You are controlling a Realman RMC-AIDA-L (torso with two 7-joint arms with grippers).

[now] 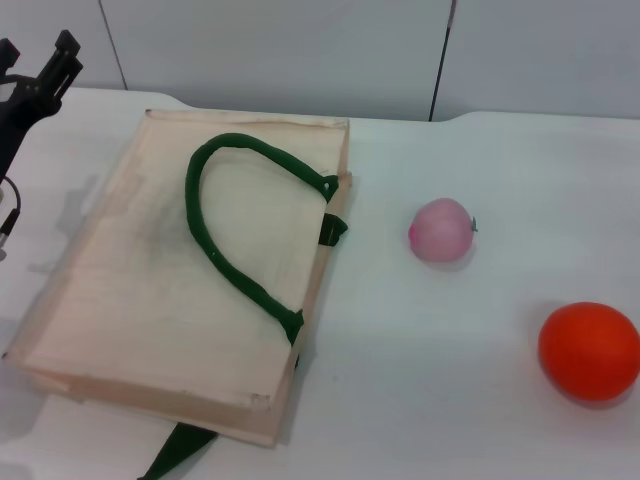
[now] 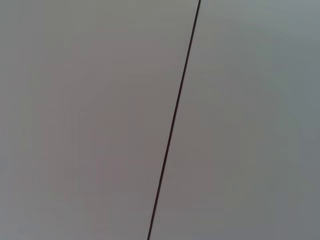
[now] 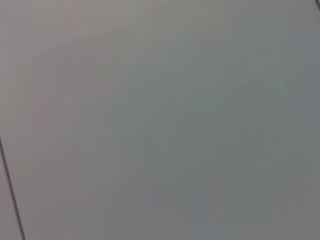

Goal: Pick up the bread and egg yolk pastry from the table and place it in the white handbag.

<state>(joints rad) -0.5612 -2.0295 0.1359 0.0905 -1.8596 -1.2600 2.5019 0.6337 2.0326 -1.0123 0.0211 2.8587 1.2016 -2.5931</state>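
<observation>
The white handbag (image 1: 150, 270) lies flat on the table at the left, a cream fabric tote with a dark green strap handle (image 1: 225, 225) looped across its top. The bread and the egg yolk pastry are not in view in any frame. My left gripper (image 1: 38, 50) is raised at the far left, above and beyond the bag's far left corner, open and empty. My right gripper is out of view. Both wrist views show only plain grey panels with a dark seam (image 2: 175, 115).
A pink ball (image 1: 442, 230) sits on the white table (image 1: 440, 380) right of the bag. A larger bright orange ball (image 1: 589, 351) sits at the right edge. A grey panelled wall (image 1: 300, 50) runs behind the table.
</observation>
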